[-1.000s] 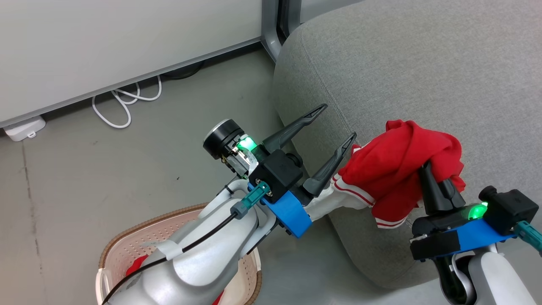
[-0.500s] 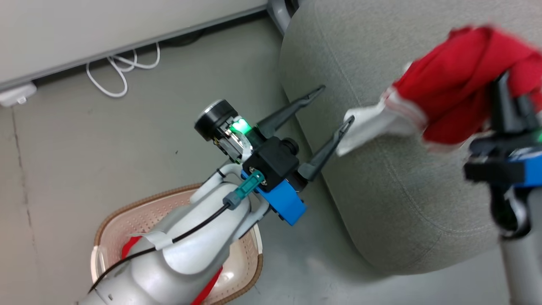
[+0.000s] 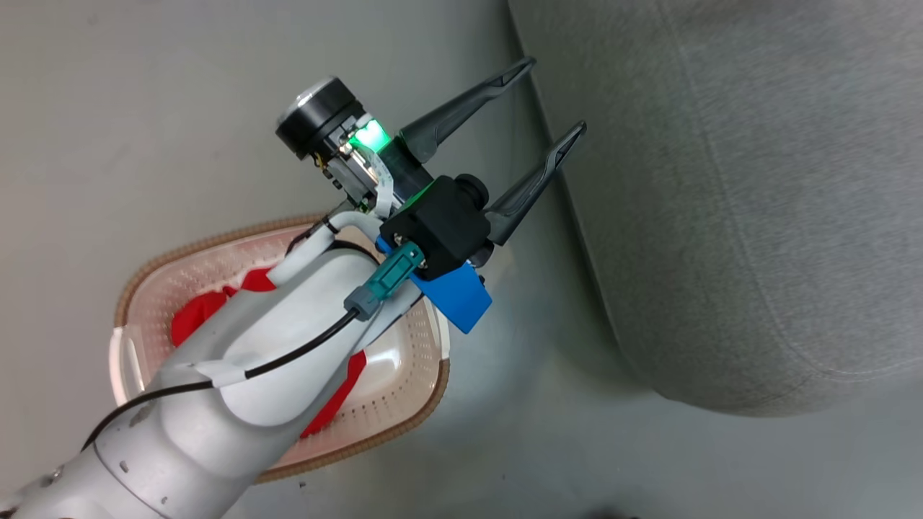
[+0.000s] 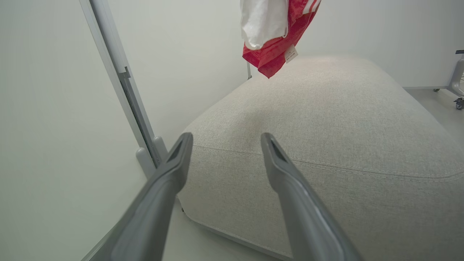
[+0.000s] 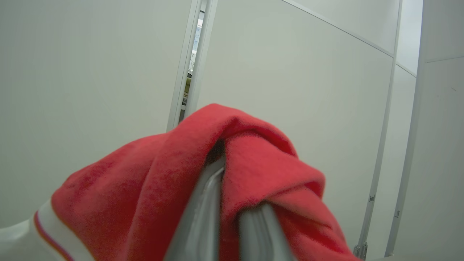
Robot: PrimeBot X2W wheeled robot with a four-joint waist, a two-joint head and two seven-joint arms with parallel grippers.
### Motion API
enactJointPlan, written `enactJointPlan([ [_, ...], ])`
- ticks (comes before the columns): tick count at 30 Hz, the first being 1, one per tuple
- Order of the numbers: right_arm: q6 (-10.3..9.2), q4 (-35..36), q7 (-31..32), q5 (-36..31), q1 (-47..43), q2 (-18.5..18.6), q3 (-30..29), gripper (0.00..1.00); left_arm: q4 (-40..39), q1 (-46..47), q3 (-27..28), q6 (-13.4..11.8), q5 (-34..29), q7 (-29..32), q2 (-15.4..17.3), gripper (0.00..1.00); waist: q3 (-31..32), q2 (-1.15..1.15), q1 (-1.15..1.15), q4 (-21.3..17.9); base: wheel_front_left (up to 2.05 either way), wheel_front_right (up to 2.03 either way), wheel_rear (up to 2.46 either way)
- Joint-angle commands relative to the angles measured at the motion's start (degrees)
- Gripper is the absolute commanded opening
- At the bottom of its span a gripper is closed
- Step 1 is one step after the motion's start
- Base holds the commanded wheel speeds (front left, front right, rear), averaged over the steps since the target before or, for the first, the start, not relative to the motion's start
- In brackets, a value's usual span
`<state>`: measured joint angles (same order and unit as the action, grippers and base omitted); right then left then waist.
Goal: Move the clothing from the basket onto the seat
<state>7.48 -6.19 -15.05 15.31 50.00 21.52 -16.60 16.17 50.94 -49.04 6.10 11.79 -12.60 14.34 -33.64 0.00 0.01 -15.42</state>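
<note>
Seat (image 3: 721,216): the light grey upholstered block is taking up the right half of the head view. Its rounded corner and stitched seam are curving down toward the lower right. In the left wrist view it is spreading across the centre and right.

Floor (image 3: 144,108): plain grey, running along the left side and bottom of the head view.

Basket (image 3: 216,234): it is sitting on the floor at the lower left of the head view, near the seat's corner but apart from it. My left forearm (image 3: 238,375) is crossing over it and hiding much of the inside.

Second garment (image 3: 195,317): it is lying inside the basket, with red folds showing on either side of the forearm.

Held garment (image 5: 145,181): it is bunching over my own fingers in the lower centre of the right wrist view, and a white-striped hem is showing at the lower left. In the left wrist view, at top centre, the red and white bundle with a small tag is hanging above the seat's top.

Left gripper (image 3: 555,96): at the upper centre of the head view, I am keeping the fingers spread wide with nothing between them. They are pointing at the seat's edge.

Right gripper (image 5: 228,214): the fingers are pressing together, pinching the held garment.
</note>
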Motion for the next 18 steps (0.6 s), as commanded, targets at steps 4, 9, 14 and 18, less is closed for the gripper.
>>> enactJointPlan([
  [4,0.03,-6.5,-0.2,1.14,3.9,3.26,-3.46,0.0,-1.77,2.11,0.13,-0.11,-0.91,0.81,1.37,1.0,-6.98,0.0,-0.01,1.14,0.0,0.0,0.0],
  [9,0.03,-14.0,-0.22,0.93,4.22,4.03,-5.97,0.0,-3.14,2.88,-0.02,-0.48,-1.35,1.37,2.19,1.0,-9.33,0.0,-0.01,1.51,0.0,0.0,0.0],
  [14,0.02,-21.65,-0.22,1.48,2.42,2.55,-6.42,0.0,-3.98,3.22,-0.29,-0.62,-1.45,1.75,2.62,1.0,-10.17,0.0,-0.01,1.54,0.0,0.0,0.0],
  [18,0.03,-26.96,-0.2,2.17,1.19,1.35,-5.23,0.0,-4.33,3.49,-0.42,-0.75,-1.18,2.01,2.72,1.0,-10.49,0.0,-0.01,1.64,0.0,0.0,0.0],
])
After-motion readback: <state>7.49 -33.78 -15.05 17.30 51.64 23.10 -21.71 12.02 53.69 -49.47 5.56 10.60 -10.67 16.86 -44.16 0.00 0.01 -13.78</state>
